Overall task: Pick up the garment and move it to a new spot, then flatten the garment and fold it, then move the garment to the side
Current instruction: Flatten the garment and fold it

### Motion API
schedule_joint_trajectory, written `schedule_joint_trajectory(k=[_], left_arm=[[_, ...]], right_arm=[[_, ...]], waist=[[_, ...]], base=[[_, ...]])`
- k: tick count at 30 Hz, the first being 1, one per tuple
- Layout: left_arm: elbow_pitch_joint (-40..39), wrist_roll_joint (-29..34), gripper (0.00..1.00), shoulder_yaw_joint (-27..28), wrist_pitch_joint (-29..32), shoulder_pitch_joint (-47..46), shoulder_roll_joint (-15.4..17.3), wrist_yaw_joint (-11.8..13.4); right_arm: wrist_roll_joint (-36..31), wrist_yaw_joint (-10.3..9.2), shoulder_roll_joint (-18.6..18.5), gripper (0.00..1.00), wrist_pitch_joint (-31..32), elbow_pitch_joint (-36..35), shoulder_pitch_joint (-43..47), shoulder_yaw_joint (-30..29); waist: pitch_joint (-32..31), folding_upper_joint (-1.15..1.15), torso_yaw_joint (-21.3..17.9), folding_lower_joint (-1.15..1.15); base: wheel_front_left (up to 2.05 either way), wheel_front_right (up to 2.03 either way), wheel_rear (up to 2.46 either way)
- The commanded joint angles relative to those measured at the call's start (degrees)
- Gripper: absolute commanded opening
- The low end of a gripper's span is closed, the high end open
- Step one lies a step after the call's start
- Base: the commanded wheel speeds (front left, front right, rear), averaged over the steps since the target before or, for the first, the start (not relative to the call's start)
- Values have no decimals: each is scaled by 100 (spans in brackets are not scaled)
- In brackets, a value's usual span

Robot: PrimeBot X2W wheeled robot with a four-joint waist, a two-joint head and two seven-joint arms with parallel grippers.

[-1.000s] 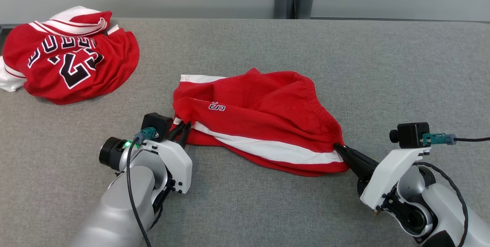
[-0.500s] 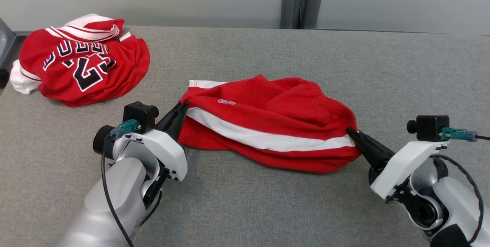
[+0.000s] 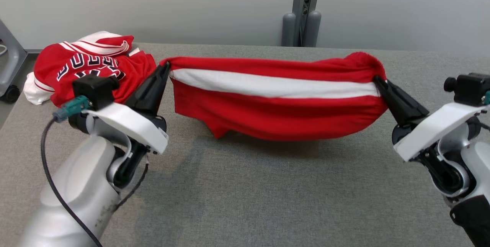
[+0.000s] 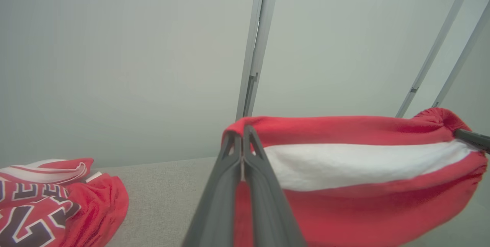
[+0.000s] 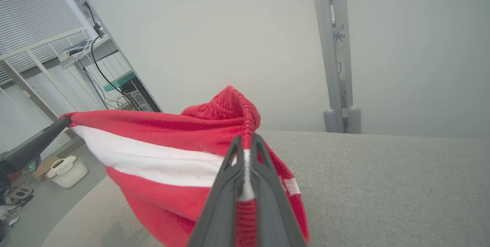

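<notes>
The garment (image 3: 275,105) is a pair of red shorts with a white side stripe, hanging stretched in the air above the grey table (image 3: 268,201). My left gripper (image 3: 165,65) is shut on its left end, and my right gripper (image 3: 377,80) is shut on the elastic waistband at its right end. In the left wrist view my left gripper (image 4: 242,136) pinches the red fabric of the garment (image 4: 356,170). In the right wrist view my right gripper (image 5: 247,141) clamps the gathered waistband of the garment (image 5: 160,151). The lower part sags in a point toward the table.
A crumpled red jersey (image 3: 88,67) with black and white lettering lies at the table's far left corner, also in the left wrist view as the jersey (image 4: 57,208). A grey post (image 3: 304,9) stands behind the table's far edge. A white basket (image 5: 69,170) sits on the floor.
Both grippers rose and moved apart, lifting the garment off the table and pulling it taut between them. The left gripper closed on the fabric. The head camera tilted upward.
</notes>
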Motion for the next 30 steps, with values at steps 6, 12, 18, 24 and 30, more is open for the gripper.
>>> schedule_joint_trajectory(k=[6, 12, 18, 24, 30], left_arm=[[-459, -443, 0, 394, 659, -748, 321, 46], [-146, -622, 0, 735, 852, -1999, 169, 179], [142, -380, 0, 909, 228, -3100, -101, 187], [585, -287, 0, 693, 68, -3114, -329, 88], [813, -603, 0, 321, 359, -2307, -386, 2]], right_arm=[[-483, 1, 192, 0, 202, 275, -1073, -75], [-821, 1, 818, 0, -108, 1427, -2610, -290], [-866, 1, 1312, 0, -1012, 2383, -3841, -794], [-791, 1, 1577, 0, -1064, 3014, -3951, -518], [-274, 1, 1546, 0, -313, 3065, -3134, 184]], waist=[[197, 0, -117, 0], [605, 0, -201, 0], [812, 0, -245, 0], [885, 0, -348, 0], [1000, 0, -440, 0]], base=[[0, 0, 0], [0, 0, 0], [0, 0, 0], [0, 0, 0], [0, 0, 0]])
